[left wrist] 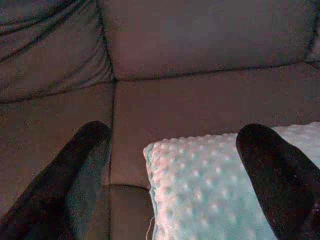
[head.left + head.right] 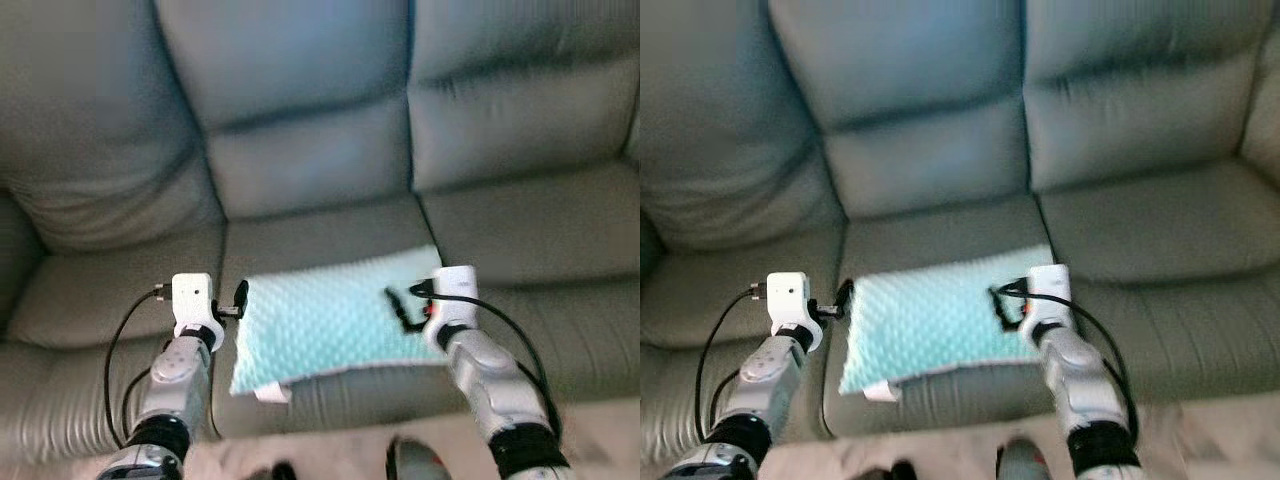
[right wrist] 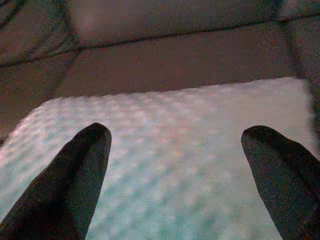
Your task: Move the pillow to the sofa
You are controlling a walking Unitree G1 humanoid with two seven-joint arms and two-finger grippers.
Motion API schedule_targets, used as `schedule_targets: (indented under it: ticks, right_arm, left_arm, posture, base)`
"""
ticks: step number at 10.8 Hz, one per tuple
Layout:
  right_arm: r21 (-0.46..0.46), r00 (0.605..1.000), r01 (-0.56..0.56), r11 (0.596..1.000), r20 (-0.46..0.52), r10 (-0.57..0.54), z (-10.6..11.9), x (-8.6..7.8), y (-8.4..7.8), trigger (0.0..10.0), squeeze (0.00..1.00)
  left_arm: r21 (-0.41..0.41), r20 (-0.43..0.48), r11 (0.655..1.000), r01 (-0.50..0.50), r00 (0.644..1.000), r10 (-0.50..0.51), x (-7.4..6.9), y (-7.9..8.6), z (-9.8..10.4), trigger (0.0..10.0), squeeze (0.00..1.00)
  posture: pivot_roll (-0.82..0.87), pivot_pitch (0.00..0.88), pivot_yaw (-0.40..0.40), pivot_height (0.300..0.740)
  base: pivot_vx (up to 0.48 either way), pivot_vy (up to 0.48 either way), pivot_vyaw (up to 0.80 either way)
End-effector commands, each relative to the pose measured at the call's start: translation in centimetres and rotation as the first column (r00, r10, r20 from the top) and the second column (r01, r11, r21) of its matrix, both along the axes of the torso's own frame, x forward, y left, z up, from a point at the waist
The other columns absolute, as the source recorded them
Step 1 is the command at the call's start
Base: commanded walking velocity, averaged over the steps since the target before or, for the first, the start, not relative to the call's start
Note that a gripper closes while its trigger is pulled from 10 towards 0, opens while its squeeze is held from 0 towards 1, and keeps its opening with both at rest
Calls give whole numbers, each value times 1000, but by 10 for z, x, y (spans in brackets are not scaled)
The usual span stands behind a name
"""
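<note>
Two silver arms reach up from the bottom of my head view, one on each side of a pale mint pillow [image 2: 335, 320] with a bumpy dotted surface. It lies flat on the middle seat cushion [image 2: 320, 235] of a grey leather sofa [image 2: 300, 130], its near edge close to the front of the seat and its corner nearest the left arm tipping slightly over that front edge.

I see the left gripper [image 2: 240, 298] just beside the pillow's left edge, level with its far corner. From the left wrist camera its two black fingers [image 1: 65, 175] stand wide apart, one over the bare seat and the other over the pillow's surface, with the pillow's corner between them. I cannot tell whether either finger touches the fabric.

I see the right gripper [image 2: 398, 305] over the right part of the pillow, its fingers pointing inward across the dotted cover. From the right wrist camera its black fingers [image 3: 75, 175] are also spread wide, with the pillow's top spanning the whole gap between them. Nothing is clamped in either gripper.

Behind the pillow, the sofa's backrest cushions rise in three sections. A strip of light floor [image 2: 600, 430] shows at the lower right.
</note>
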State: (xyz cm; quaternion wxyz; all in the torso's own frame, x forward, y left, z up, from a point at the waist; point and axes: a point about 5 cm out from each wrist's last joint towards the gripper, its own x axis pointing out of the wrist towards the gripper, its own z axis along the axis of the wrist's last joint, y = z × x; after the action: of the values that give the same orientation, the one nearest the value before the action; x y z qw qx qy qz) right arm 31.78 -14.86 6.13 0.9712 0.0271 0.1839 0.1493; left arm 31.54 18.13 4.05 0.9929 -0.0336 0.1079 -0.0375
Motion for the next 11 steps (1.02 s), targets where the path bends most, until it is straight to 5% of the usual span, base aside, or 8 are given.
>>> schedule_targets:
  ticks: [1,2,3,4,5,8,10,11]
  right_arm:
    - [20,997,-54,998,-60,55,-4,-2,10,10000,1000]
    - [33,991,-51,998,-126,54,-11,-4,10,10000,1000]
    - [35,977,-35,999,-208,41,-23,-9,9,10000,1000]
    - [61,958,-40,997,-281,55,-31,-16,11,10000,1000]
    - [137,914,-57,989,-391,107,-42,-31,16,10000,1000]
    - [220,831,-55,974,-530,167,-57,-54,9,10000,890]
    - [253,781,-58,966,-591,202,-67,-66,6,10000,0]
    - [265,760,-48,963,-615,208,-77,-69,3,10000,0]
  left_arm:
    - [6,-57,1000,15,998,-15,-9,9,-9,10000,1000]
    - [-6,-120,996,90,989,-90,-17,5,-20,10000,1000]
    - [-13,-178,994,109,978,-110,-27,4,-30,10000,576]
    - [-9,-201,991,137,970,-136,-34,3,-35,10000,482]
    - [24,-240,981,191,954,-179,-51,8,-42,10000,0]
    - [17,-354,975,221,913,-201,-90,27,-50,10000,0]
    - [16,-391,972,234,897,-209,-107,29,-50,10000,0]
    - [34,-416,968,250,884,-214,-114,27,-50,10000,0]
  posture:
    - [-300,51,152,740]
    - [-289,28,150,740]
    - [-285,24,152,740]
    - [-284,25,154,740]
    - [-276,28,155,740]
    - [-249,57,147,740]
    - [-224,74,147,740]
    - [-204,88,150,740]
  base:
    - [0,0,0]
    - [0,0,0]
    - [0,0,0]
    - [0,0,0]
    - [0,0,0]
    - [0,0,0]
    - [0,0,0]
    - [0,0,0]
